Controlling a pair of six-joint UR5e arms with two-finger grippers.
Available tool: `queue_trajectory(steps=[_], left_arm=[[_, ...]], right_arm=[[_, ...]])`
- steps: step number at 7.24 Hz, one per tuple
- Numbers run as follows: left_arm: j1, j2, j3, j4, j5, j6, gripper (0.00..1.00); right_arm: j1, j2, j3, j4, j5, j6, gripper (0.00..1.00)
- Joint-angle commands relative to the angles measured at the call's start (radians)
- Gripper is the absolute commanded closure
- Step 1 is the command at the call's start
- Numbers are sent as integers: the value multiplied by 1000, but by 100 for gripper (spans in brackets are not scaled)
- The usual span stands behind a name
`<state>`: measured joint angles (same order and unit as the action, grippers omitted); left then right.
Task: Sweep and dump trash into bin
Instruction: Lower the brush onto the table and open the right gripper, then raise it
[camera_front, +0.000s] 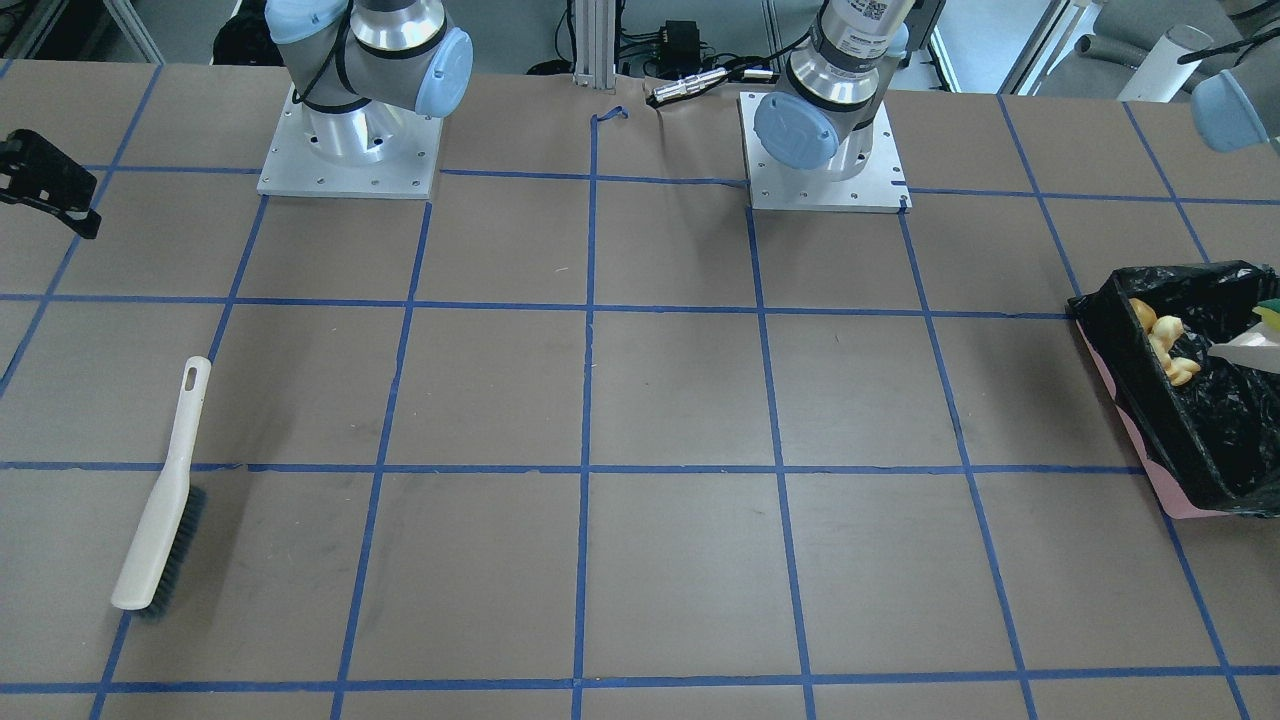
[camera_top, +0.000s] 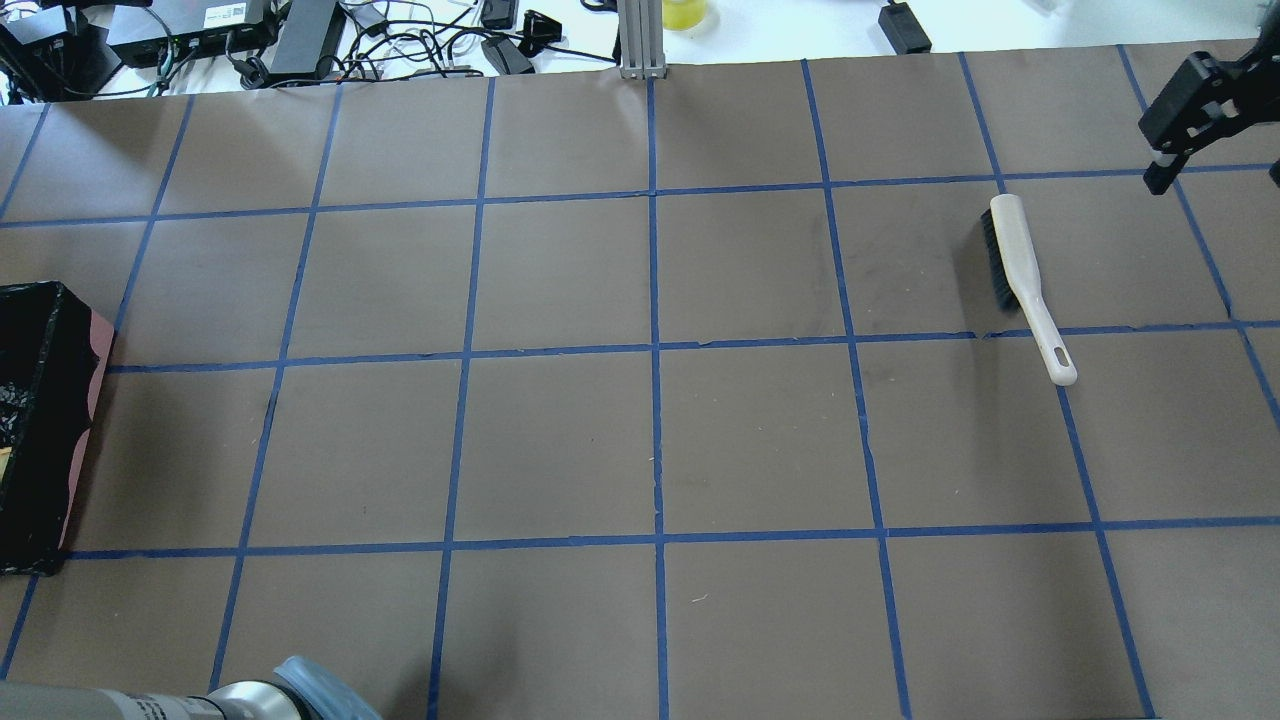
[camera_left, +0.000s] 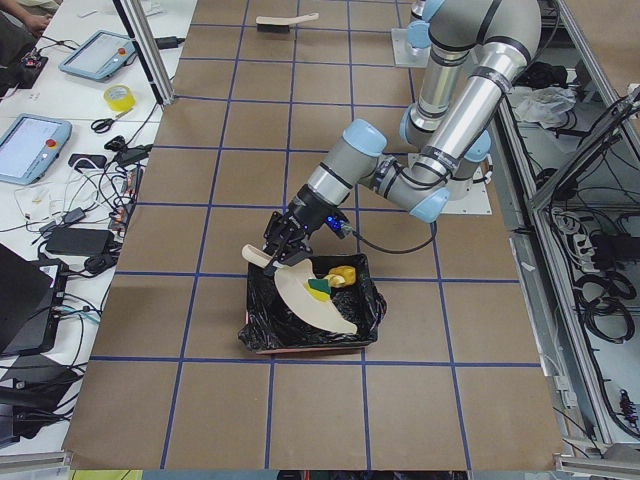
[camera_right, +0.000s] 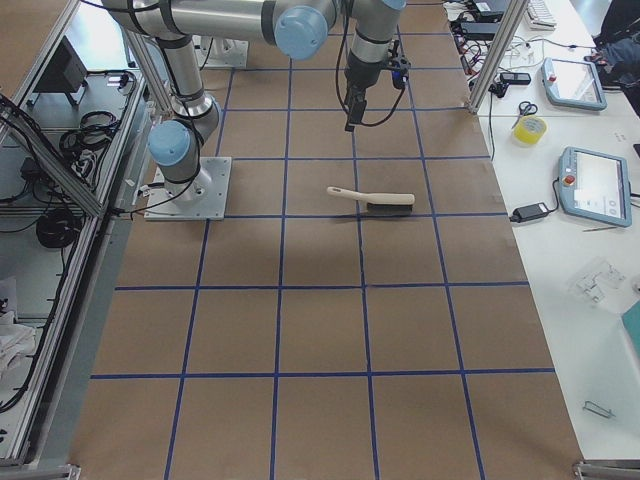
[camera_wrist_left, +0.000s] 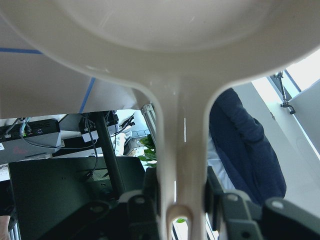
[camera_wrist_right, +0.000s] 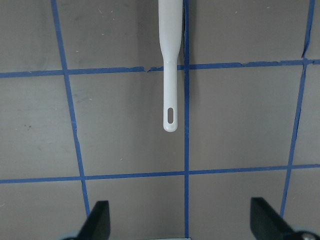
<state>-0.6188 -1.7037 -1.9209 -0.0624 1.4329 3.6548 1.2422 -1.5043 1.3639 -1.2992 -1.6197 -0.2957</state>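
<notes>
Right claw (camera_wrist_right: 182, 222) spread above blue-taped brown table (camera_wrist_right: 125, 135)

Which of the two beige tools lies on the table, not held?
The brush: it lies flat on the table, and the open right gripper is apart from it. The dustpan is clamped in the left gripper, tilted over the bin.

Yellow trash pcs (camera_front: 1165, 345) lying in black-lined pink bin (camera_front: 1215, 440)
</notes>
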Motion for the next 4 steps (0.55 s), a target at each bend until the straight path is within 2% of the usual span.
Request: queue_trajectory(steps=[1,2,4], left_arm=[[33,24,-77,128,1,-18,97],[33,32,-92,131,1,-18,97],[46,65,-130,144,3,-18,97]], right_arm=[[139,-17,-8,31,15,150,0],[213,-20,-6,29,29,229,0],[273,-57,4,6,21,237,0]])
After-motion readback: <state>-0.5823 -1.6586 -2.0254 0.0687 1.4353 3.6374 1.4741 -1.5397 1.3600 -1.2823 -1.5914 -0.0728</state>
